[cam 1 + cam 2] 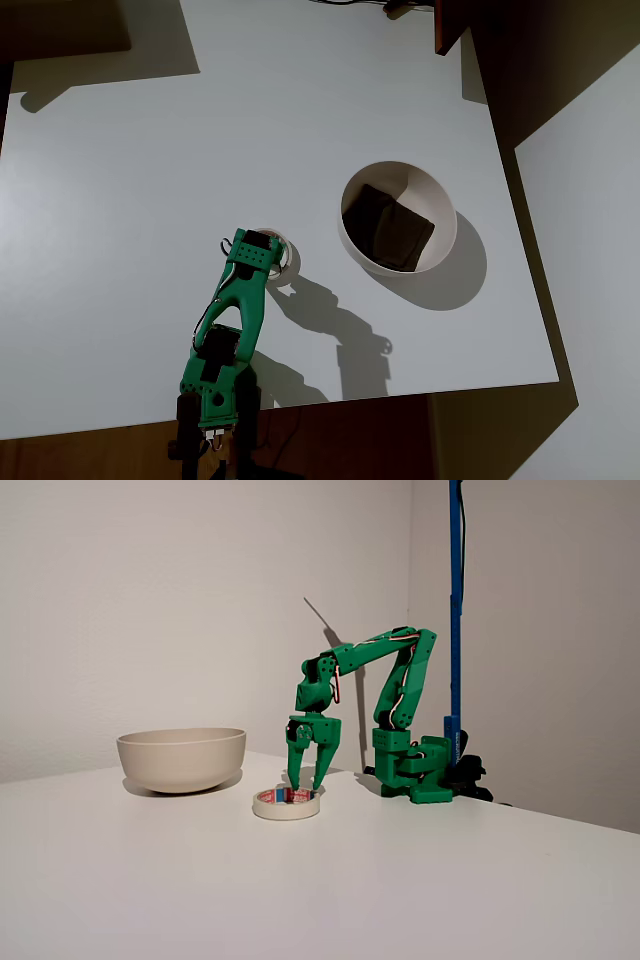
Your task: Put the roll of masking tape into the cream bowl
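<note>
The green arm [400, 695] reaches out from its base at the edge of the white desk [420, 880] and bends down so the end effector [308, 783] points straight at the roll of masking tape [286, 803]. In the fixed view the two fingers are spread apart in a narrow V, released, with their tips down at the top of the roll, over its hole; whether the tips actually touch the tape cannot be told from here. The roll lies flat on the desk, a low cream ring with reddish and bluish marks on its inner core. From overhead, the end effector [262, 262] covers most of the roll, and only a pale arc of the tape [288, 262] peeks out on its right side. The cream bowl [181, 757] stands upright on the desk, apart from the roll, to its left in the fixed view and to the right and slightly up in the overhead view [445, 215]. Looking down into it, two dark square pads lie inside, tilted against the bowl's curve. A blue pole [455, 610] rises just behind the arm's base, and the arm casts a sharp shadow on the desk [340, 335].
</note>
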`<state>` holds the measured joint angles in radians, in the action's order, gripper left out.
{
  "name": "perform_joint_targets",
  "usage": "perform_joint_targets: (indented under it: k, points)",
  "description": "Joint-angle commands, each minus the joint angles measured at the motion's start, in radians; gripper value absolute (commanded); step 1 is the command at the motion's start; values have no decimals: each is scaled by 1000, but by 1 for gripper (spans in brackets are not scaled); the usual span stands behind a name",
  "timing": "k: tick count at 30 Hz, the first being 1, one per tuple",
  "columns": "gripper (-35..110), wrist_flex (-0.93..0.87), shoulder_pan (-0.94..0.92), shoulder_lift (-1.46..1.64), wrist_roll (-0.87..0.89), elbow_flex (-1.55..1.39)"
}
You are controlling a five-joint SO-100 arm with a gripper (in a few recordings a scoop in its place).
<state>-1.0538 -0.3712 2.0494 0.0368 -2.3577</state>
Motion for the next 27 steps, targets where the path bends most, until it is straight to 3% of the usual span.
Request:
perform_joint_targets:
  k: [1, 13, 27]
  points:
    - [12, -14, -14, 14, 5, 57]
    - [13, -91, 72, 31, 57, 58]
    - [11, -8, 26, -92, 34, 57]
